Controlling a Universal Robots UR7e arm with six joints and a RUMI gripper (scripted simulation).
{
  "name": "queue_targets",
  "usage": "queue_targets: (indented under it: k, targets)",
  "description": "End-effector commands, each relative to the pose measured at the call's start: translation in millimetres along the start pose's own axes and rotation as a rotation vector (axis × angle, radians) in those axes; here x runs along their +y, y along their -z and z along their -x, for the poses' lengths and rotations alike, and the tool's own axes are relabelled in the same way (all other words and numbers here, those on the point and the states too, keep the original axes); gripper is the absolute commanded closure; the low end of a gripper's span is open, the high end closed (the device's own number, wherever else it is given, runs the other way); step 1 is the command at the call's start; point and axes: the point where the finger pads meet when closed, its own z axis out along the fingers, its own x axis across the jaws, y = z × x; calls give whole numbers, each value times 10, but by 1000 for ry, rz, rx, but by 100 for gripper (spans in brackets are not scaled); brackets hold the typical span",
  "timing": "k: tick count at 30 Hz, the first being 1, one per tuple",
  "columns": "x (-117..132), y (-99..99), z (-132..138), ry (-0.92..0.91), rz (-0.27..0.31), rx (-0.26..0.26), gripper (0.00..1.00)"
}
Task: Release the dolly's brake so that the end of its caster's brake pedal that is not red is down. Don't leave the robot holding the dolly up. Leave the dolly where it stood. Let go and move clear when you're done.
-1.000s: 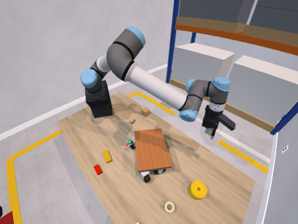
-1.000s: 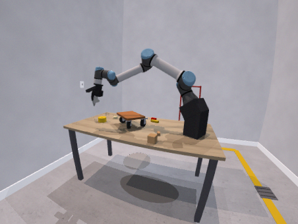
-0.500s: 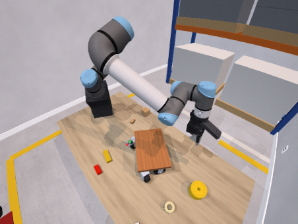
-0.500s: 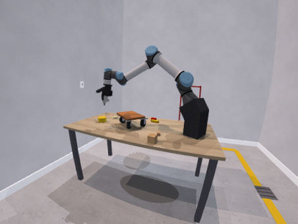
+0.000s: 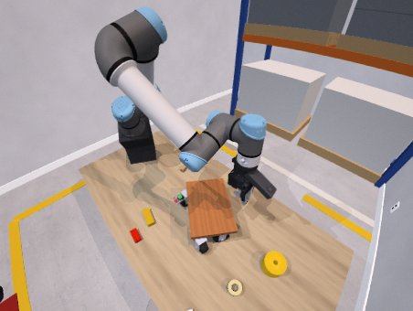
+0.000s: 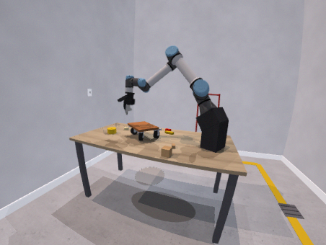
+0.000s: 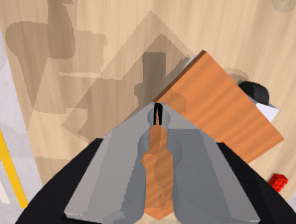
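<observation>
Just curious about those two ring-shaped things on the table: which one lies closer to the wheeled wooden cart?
The big bright yellow ring. It lies a little nearer the dolly than the small cream ring, which sits further out toward the table's near edge.

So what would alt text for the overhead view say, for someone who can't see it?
A robot arm holds its shut, empty gripper just beside a small wooden dolly on a table. Red and yellow bricks and two rings lie nearby.
</observation>
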Motion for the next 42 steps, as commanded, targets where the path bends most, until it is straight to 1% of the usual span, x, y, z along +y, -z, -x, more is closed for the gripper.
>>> queue_targets:
  k: [1,4,7,14,22,24,29,34,39,42]
  targets:
    - [458,54,-334,-25,5,-5,100]
    - [766,65,-494,-43,16,-5,100]
    - [766,65,-494,-43,16,-5,100]
    - [1473,83,-754,-84,38,-4,100]
    - [2169,82,-887,-123,57,-4,100]
    - [2169,82,-887,-123,57,-4,100]
    - [2502,73,-913,-141,64,-4,100]
    - [2744,62,-917,-155,70,-4,100]
    - [2896,52,-913,-164,73,-4,100]
    - [2916,51,-912,-165,73,-4,100]
